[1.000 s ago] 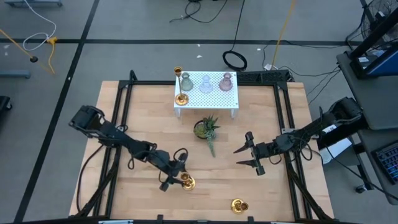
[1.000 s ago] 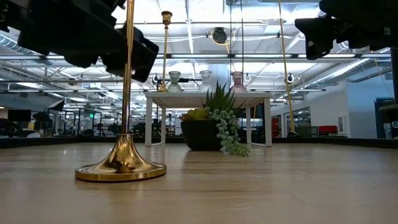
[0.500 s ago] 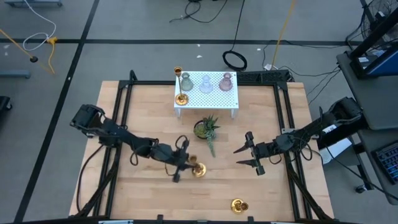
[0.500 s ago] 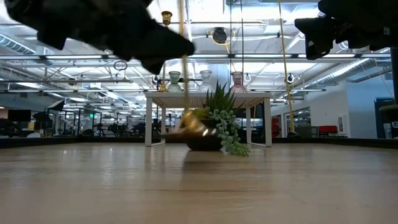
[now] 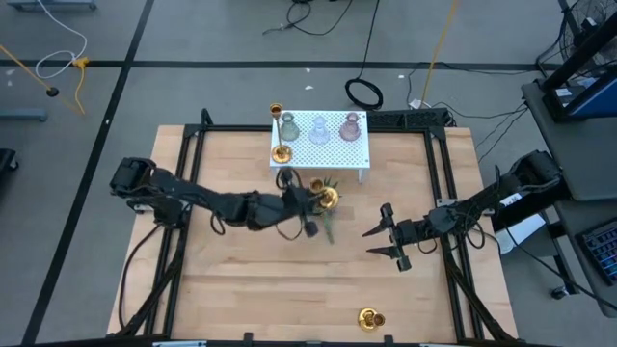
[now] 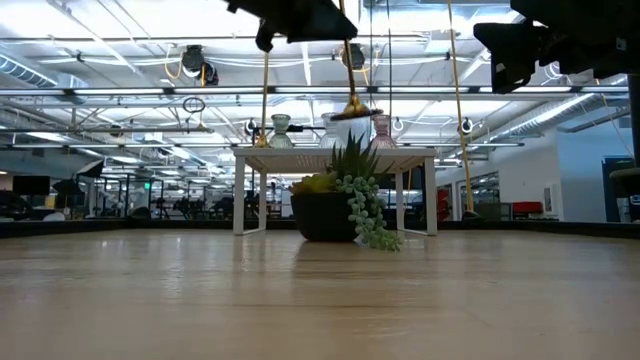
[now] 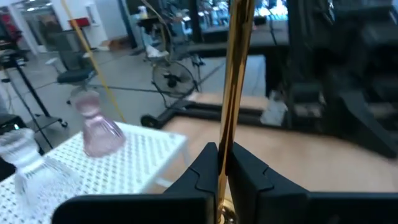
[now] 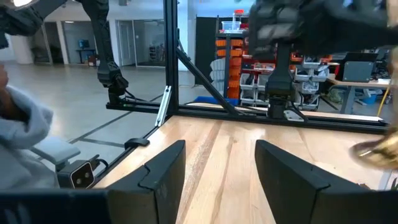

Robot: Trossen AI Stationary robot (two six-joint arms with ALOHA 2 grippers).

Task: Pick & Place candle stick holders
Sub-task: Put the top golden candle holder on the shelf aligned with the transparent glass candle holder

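High view, working from the table's near edge: I see one candle stick holder standing on the wood there. Farther in, my right gripper waits with its fingers partly open and nothing between them. My left gripper is clamped on the stem of a second candle stick holder, held in the air over the potted plant. At the far side, a third candlestick stands on the white shelf beside three glass vases.
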